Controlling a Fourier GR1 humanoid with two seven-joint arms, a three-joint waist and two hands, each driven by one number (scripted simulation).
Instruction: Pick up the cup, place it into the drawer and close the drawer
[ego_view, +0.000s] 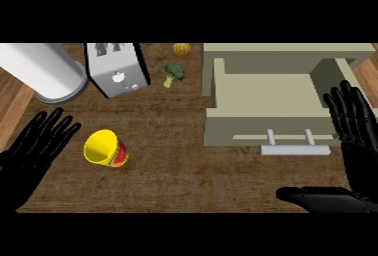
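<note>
Empty and spread-fingered, the left hand (29, 155) and right hand (360, 160) are hovering at the lower corners, the yellow cup (105, 148) standing upright beside the left, the drawer (251, 125) at upper right gaping to receive it.

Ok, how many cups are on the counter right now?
1. The yellow cup stands upright on the counter, at its left part, beside the left hand. The open drawer shows none; the toaster could hide something.

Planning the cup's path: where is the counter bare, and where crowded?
Bare: the counter between cup and drawer, and the drawer's inside. Crowded: the back left, with roll, toaster and broccoli.
</note>
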